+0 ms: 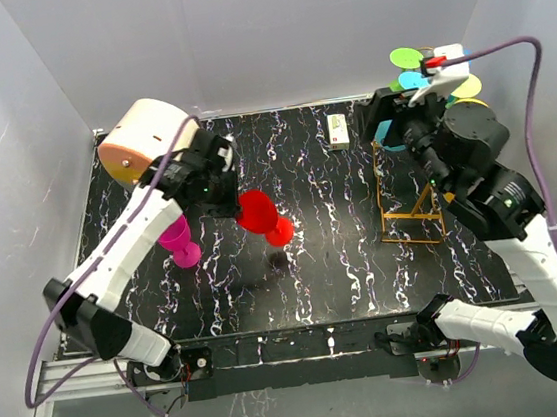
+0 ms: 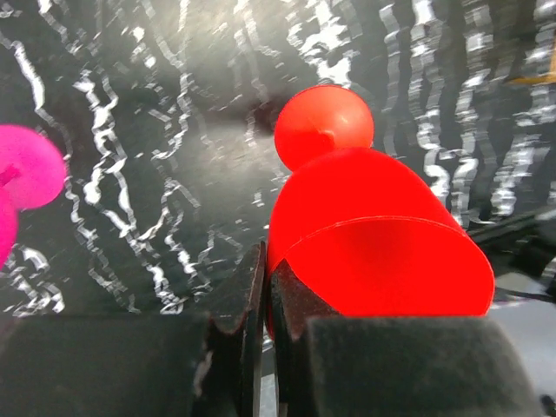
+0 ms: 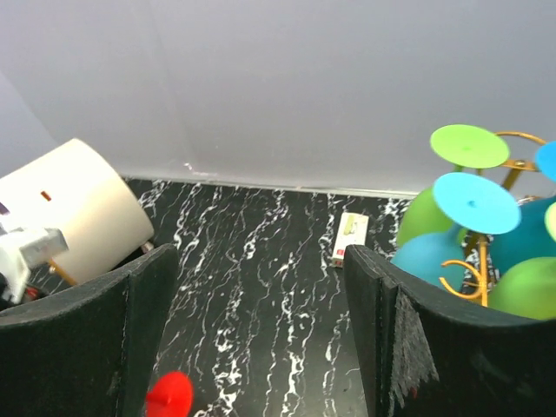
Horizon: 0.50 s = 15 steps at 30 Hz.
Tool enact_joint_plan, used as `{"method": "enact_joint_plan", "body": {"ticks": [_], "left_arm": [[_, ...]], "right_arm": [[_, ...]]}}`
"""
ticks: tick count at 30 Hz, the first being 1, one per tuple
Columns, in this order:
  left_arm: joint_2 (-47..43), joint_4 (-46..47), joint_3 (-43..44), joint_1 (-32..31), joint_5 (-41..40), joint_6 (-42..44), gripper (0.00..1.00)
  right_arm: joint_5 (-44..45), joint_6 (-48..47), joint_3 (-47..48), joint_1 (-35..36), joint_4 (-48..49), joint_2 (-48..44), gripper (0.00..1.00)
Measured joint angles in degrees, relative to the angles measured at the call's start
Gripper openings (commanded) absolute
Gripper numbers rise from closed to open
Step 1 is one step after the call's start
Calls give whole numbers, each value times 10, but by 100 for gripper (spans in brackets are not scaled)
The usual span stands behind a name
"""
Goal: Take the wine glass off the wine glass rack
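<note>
Left hand pinches the red wine glass by its rim over worktop centre, clear of the wine glass rack. Right hand spread by the rack at right edge; right arm hides much of its frame.

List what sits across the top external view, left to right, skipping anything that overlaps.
cream-and-orange drum → red wine glass → small white box → wine glass rack

Red wine glass, magenta glass, orange-gold wine glass rack — table black, veined white.
</note>
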Motion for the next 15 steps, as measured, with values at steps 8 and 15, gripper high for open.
{"method": "enact_joint_plan", "body": {"ticks": [8,15], "left_arm": [[43,-64,-1,-15,-119,32,0],[32,-61,-58,12,-148,45,0]], "right_arm": [[35,-30,2,0,0,-24,75],[34,-38,2,0,-10,-19,75]]}}
